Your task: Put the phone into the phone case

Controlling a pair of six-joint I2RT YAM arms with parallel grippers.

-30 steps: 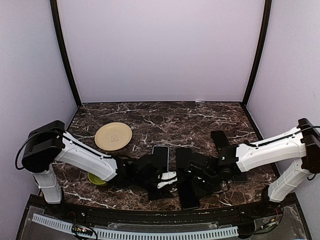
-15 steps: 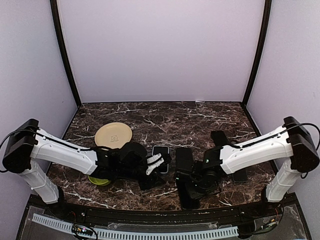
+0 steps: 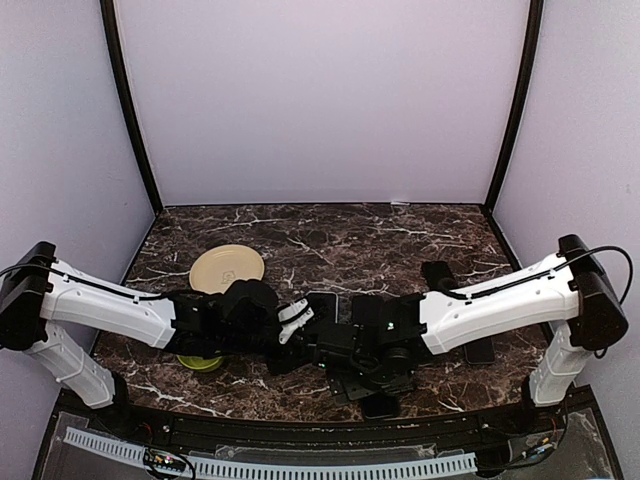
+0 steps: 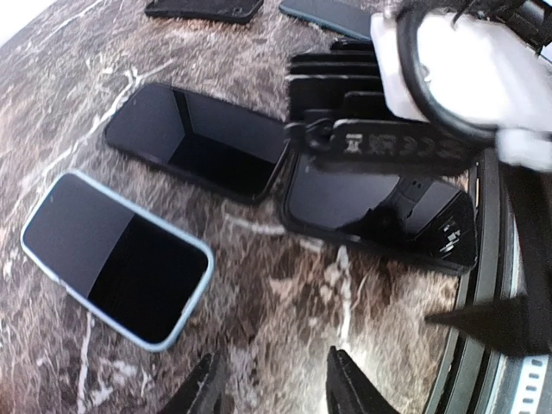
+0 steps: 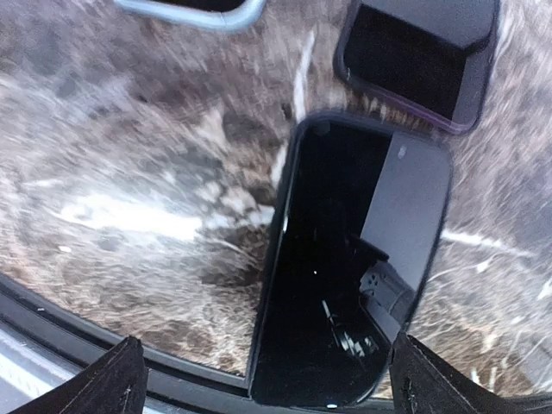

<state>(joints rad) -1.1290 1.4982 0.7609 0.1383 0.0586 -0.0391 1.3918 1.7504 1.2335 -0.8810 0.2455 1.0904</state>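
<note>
well, both arms reach in low over the middle of the marble desk [image 3: 330,235], their wrists close together near its front edge. the right gripper [image 5: 280,384] stands wide, its fingertips out at the two lower corners of its own view, and holds nothing. it hangs right above a glossy black phone [image 5: 345,285] that lies flat, shiny side up, one short end just beside the desk's near rim.

the left gripper [image 4: 276,392] is parted to a narrower gap, also with nothing between its fingers, and hovers over bare marble. in its view a blue-rimmed phone [image 4: 116,259] lies flat to the left. a second black phone [image 4: 203,142] lies near it but apart, one corner just beside the phone under the right gripper — touching or not, i cannot tell. whether either black one is bare or already cased i cannot tell either. a cream plate [image 3: 227,272] sits on the left of the desk, well apart from the phones.
</note>
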